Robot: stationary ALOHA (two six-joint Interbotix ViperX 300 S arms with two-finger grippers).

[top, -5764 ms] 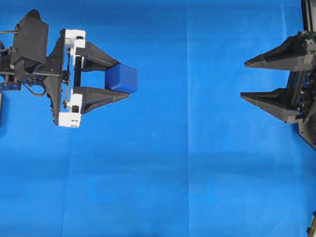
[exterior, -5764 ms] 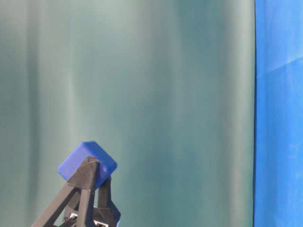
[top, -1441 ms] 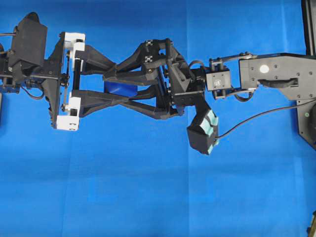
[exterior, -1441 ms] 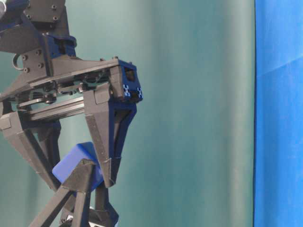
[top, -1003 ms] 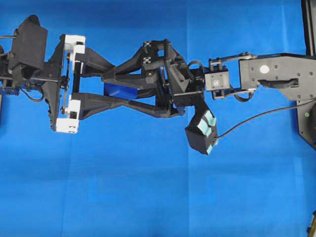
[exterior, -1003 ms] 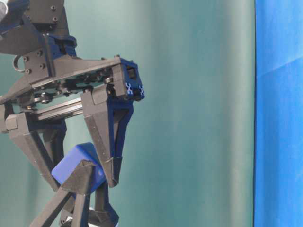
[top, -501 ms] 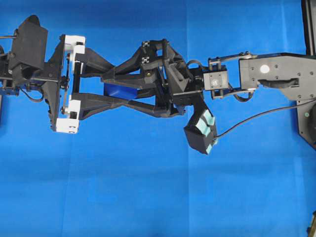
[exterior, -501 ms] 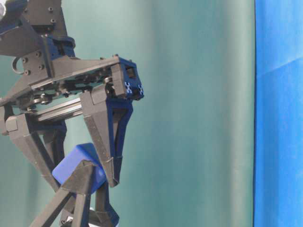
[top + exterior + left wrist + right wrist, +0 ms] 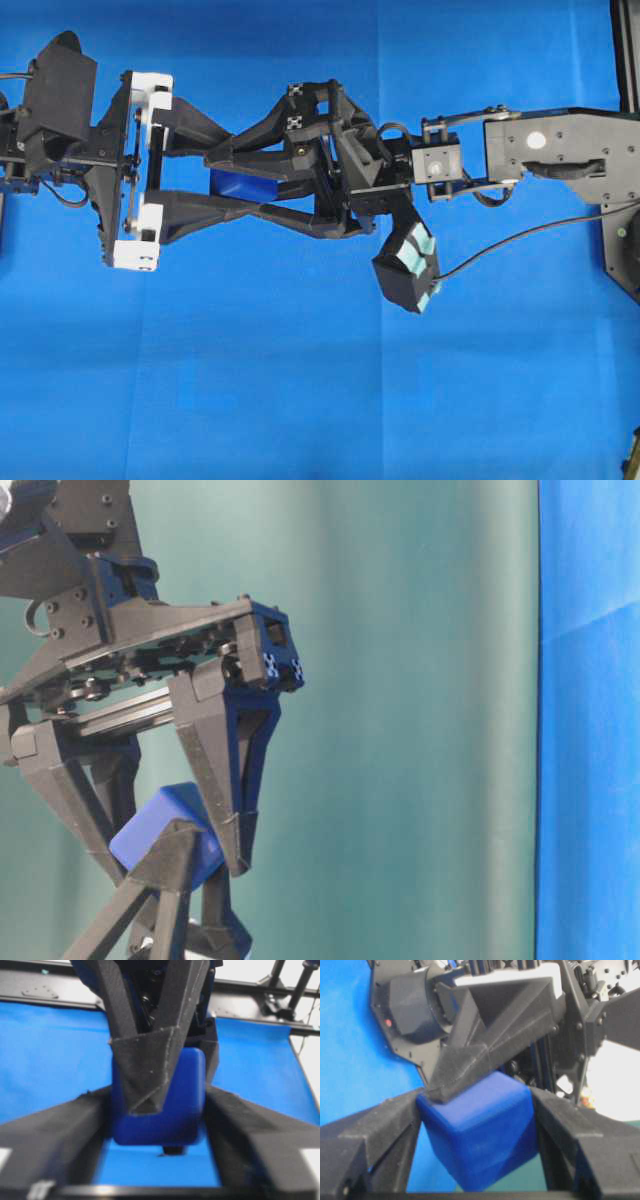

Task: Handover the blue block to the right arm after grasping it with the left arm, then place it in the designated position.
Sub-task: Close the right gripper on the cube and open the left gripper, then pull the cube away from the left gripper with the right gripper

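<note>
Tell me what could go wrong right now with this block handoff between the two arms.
1. The blue block hangs in mid-air, off the cloth. The right gripper clamps its sides; if that grip is weak, the block could drop.
2. The left gripper and the right one are interleaved around the block, so pulling apart crookedly could snag fingers and knock it loose.

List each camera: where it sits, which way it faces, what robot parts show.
Overhead: above, looking down; left gripper, right gripper and blue cloth.
Table-level: low, sideways; both grippers around the blue block.
Left wrist: behind its own fingers, facing the block.
Right wrist: behind its own fingers, facing the block.
All four share the block.
</note>
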